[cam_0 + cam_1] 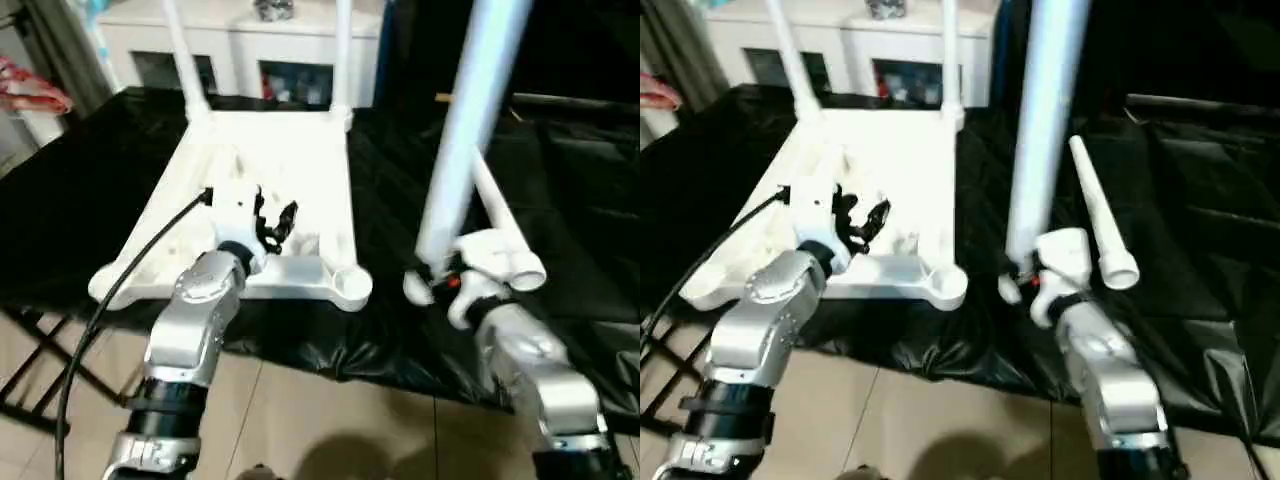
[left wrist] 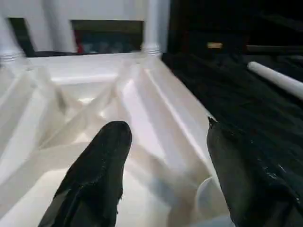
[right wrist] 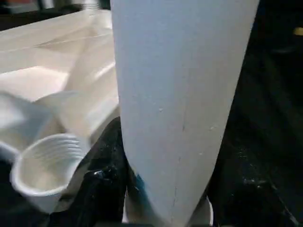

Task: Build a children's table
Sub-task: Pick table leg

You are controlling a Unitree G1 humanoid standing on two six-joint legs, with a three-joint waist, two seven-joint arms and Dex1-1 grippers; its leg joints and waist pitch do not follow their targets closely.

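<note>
The children's table top (image 1: 270, 190) is lying upside down on the big black-covered table (image 1: 560, 200), ribbed underside facing up. Two white legs are already standing in the far corner sockets: one at the far left (image 1: 185, 60) and one at the far right (image 1: 342, 55). The two near corners are still empty, and you can look right down into the open round socket (image 1: 350, 283) at the near right corner.

The left gripper (image 1: 272, 222) hangs over the near middle of the underside with its two black fingers (image 2: 102, 165) spread well apart, nothing between them, just the white ribs below.

The right gripper (image 1: 432, 285) has a third leg (image 1: 465, 130) held upright, a bit tilted, gripped near its lower end, with a black finger (image 3: 106, 175) pressed against the tube. That leg sits just to the right of the near right corner socket, not in it, over the black sheet.

The fourth leg (image 1: 1098, 215) is lying loose on the black sheet right beside the right gripper, open wide end towards the robot.

Behind it all there's a white cabinet (image 1: 250, 45) with glass doors.
</note>
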